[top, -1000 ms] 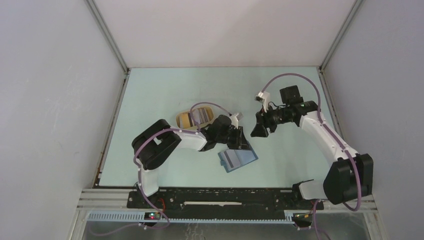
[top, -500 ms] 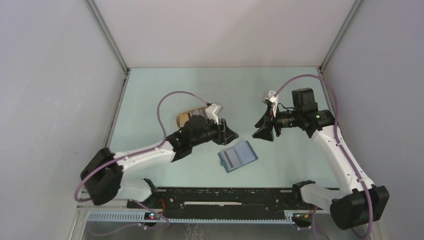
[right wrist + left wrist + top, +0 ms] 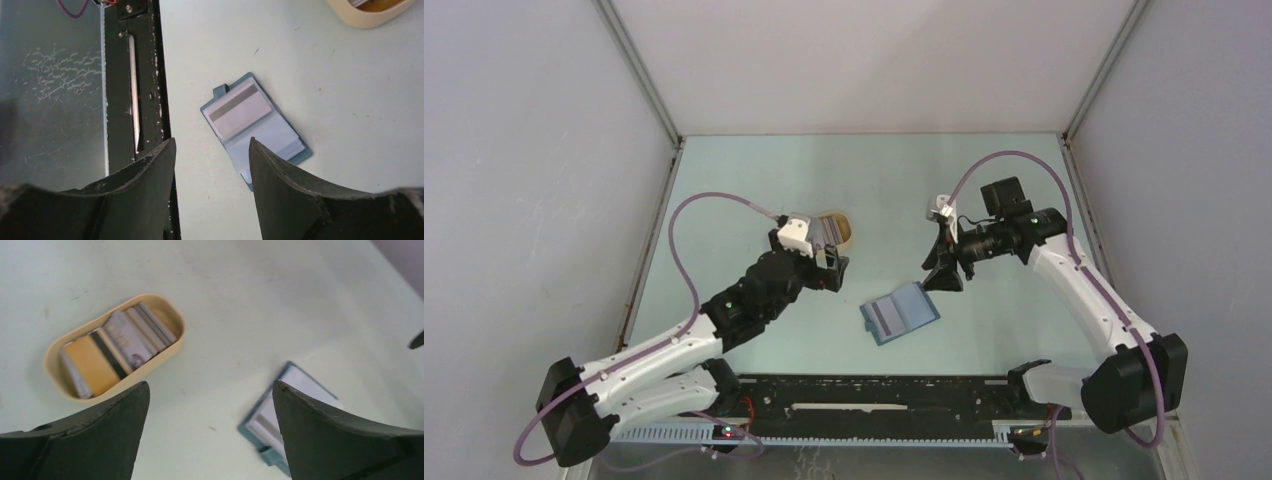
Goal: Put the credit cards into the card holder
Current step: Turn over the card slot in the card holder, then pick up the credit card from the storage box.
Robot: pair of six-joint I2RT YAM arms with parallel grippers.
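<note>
Left gripper (image 3: 211, 390) first: the two dark fingers are spread wide, with only bare tabletop between them and nothing held. From overhead, the left gripper (image 3: 832, 268) hangs over the pale green table (image 3: 754, 180). The tan oval plastic tray (image 3: 849, 232) sits just beyond it at about twelve o'clock, half hidden behind the wrist.

The left wrist view looks straight into that tray (image 3: 55, 347). The credit cards are stacked inside: a yellow-orange card with a black stripe (image 3: 92, 365) lies at the seven o'clock end, and grey and pale cards (image 3: 127, 335) fan away toward one o'clock.

Over to the right gripper (image 3: 212, 142) — its jaws stand moderately apart and hold nothing. Overhead, the right gripper (image 3: 941, 278) points down toward the table, well apart from the left one.

The teal-blue folding card holder (image 3: 901, 312) lies open and flat on the table, at about seven o'clock from the right gripper and four o'clock from the left. Neither gripper touches it.

In the right wrist view, the card holder (image 3: 280, 137) shows its lighter blue slotted inside — one pale grey card with a darker stripe (image 3: 239, 111) sits in the half nearest the snap tab. The black metal rail (image 3: 142, 100) runs along the table edge at nine o'clock of the holder, with a strip of table between them.
</note>
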